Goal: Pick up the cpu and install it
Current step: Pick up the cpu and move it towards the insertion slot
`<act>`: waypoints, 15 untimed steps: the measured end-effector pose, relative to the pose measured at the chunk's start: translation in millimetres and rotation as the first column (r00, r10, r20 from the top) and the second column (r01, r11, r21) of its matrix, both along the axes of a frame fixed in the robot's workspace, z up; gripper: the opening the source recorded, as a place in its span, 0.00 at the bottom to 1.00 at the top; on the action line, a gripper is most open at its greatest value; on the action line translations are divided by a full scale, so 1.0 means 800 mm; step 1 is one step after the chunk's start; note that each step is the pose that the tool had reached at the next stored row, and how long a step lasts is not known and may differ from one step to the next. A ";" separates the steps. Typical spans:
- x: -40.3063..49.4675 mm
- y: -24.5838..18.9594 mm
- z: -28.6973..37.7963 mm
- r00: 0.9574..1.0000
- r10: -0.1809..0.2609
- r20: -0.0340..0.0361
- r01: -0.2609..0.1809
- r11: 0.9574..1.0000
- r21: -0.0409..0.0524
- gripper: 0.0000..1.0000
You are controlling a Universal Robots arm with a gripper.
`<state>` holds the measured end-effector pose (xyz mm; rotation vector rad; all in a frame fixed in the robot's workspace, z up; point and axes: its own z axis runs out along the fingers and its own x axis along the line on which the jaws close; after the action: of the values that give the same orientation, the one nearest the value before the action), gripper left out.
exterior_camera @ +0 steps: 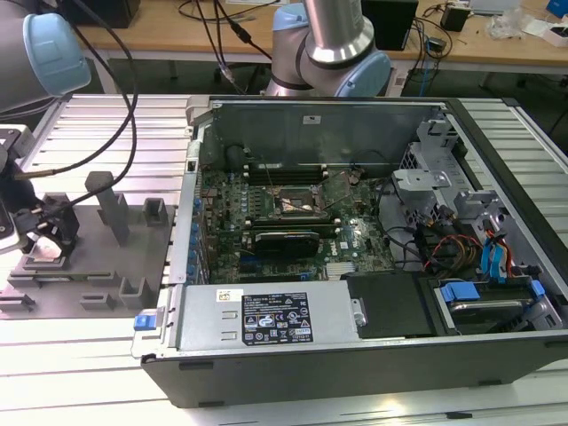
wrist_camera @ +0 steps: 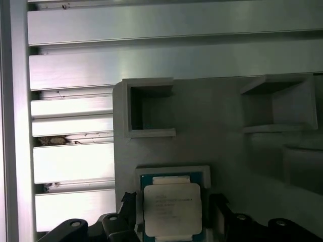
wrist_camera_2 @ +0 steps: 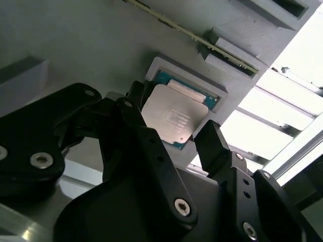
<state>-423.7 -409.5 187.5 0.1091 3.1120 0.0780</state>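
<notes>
Second wrist view: jaws spread open astride the cpu [wrist_camera_2: 173,117] in its fixture [wrist_camera_2: 75,45]
Cpu lies flat, silver top up, in a shallow square pocket of the grey fixture; the two black fingers [wrist_camera_2: 214,143] stand one on each side of it, close to its edges, and the first wrist view shows a gap at each side, so the jaws have hold of nothing. Exterior view puts the jaws at the exterior view's far left, low over the fixture on the slatted worktop [exterior_camera: 115,120], well apart from the open computer case [exterior_camera: 399,373] to the right, where the motherboard [exterior_camera: 266,191] lies face up
</notes>
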 end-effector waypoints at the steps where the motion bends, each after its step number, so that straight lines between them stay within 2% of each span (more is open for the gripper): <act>1: 0.000 0.0001 -0.0001 1.000 0.000 0.000 0.000 1.000 0.000 0.68; 15: 0.000 0.0002 -0.0005 1.000 0.000 0.000 0.000 1.000 0.000 0.68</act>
<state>-423.8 -409.4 187.1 0.1093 3.1121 0.0779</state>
